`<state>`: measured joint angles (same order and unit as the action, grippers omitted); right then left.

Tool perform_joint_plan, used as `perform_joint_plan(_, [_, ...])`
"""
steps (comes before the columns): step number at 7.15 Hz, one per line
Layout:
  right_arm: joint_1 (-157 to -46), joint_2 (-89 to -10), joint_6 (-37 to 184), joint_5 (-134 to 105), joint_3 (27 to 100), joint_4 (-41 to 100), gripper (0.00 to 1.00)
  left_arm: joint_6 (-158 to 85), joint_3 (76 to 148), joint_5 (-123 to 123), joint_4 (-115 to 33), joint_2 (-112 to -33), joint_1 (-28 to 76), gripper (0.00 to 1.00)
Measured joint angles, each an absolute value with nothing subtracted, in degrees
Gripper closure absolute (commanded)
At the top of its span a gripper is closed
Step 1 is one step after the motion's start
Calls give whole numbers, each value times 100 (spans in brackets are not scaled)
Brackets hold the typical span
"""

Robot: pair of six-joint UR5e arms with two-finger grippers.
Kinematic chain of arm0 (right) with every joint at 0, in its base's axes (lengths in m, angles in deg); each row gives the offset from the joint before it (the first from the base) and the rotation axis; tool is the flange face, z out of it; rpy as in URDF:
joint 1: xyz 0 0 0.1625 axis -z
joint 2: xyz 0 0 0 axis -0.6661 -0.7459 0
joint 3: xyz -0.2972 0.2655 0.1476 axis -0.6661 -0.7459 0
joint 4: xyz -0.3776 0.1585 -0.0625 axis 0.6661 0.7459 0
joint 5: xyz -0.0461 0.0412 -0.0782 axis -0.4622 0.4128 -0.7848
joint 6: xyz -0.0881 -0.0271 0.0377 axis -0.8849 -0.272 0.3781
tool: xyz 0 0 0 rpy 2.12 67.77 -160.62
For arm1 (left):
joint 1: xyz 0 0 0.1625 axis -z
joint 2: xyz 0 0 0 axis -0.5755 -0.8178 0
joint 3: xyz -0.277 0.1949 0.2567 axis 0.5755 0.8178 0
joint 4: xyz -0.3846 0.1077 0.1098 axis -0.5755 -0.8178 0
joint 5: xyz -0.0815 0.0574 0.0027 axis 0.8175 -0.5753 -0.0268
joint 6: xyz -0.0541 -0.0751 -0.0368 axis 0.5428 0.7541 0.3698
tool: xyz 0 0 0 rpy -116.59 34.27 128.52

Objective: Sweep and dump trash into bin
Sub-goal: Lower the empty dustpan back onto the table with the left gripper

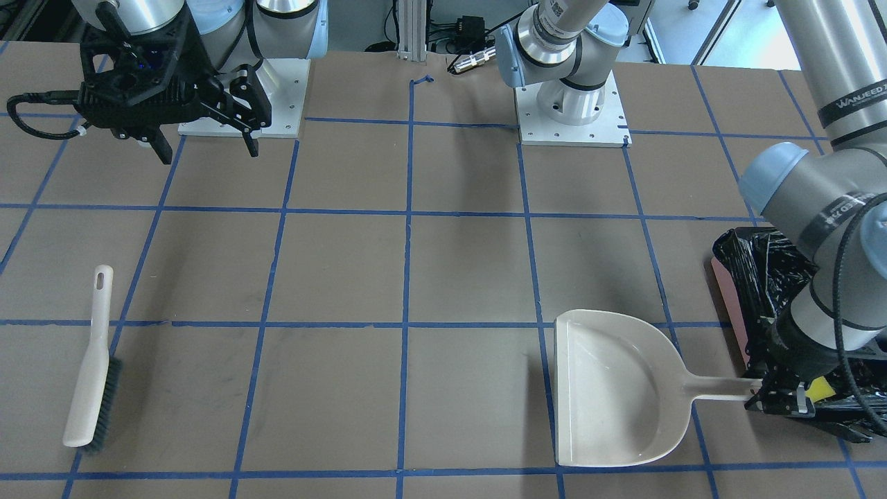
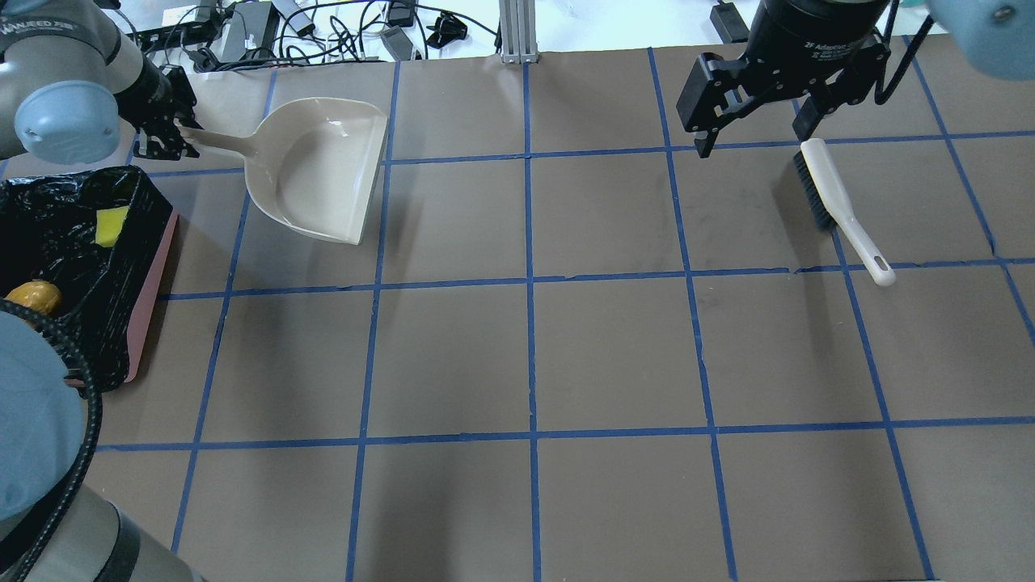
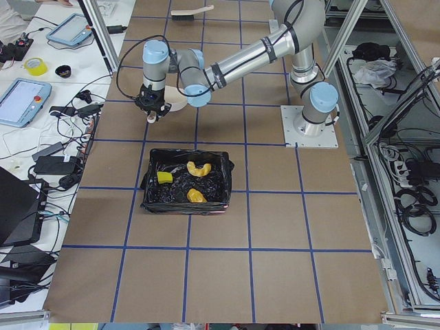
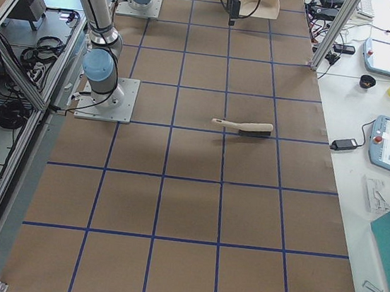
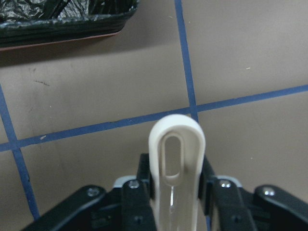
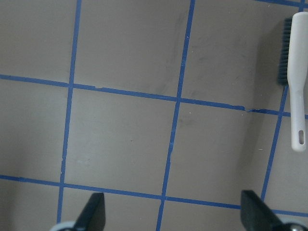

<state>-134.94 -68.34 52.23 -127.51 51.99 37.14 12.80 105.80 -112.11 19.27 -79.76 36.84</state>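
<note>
While the dustpan (image 1: 610, 388) is held up in the air just beside the bin (image 2: 154, 275), left gripper (image 1: 769, 400): is pinching the dustpan's handle end between its fingers.
Right gripper (image 1: 208, 149): is hovering above the table (image 1: 346, 277), jaws spread wide, gripping nothing.
Trash: yellow wedge (image 2: 111, 225) and golden-brown lump (image 2: 36, 297) are lying inside the bin.
Brush (image 1: 90, 367): is lying flat, apart from the right gripper.

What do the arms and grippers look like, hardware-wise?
Silver-grey tubular arms with pale blue joint caps. The left arm carries a black lettered band and a black cable. The left gripper and right gripper are black, two-fingered.
</note>
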Motion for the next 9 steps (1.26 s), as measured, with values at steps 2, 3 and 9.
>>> perform_joint_plan(2, [-13495, -6822, 5219, -12749, 5205, 3727, 0, 1580, 10582, -11211, 2150, -8328, 3769, 100])
perform_joint_plan(3, [-13495, -6820, 5216, -12755, 5206, 3727, 0, 1887, 10582, -11198, 2253, -8474, 3853, 100])
perform_joint_plan(9, [-13434, -6804, 5203, -12726, 5206, 3713, 0, 2351, 10680, -11238, 2303, -8563, 4166, 100])
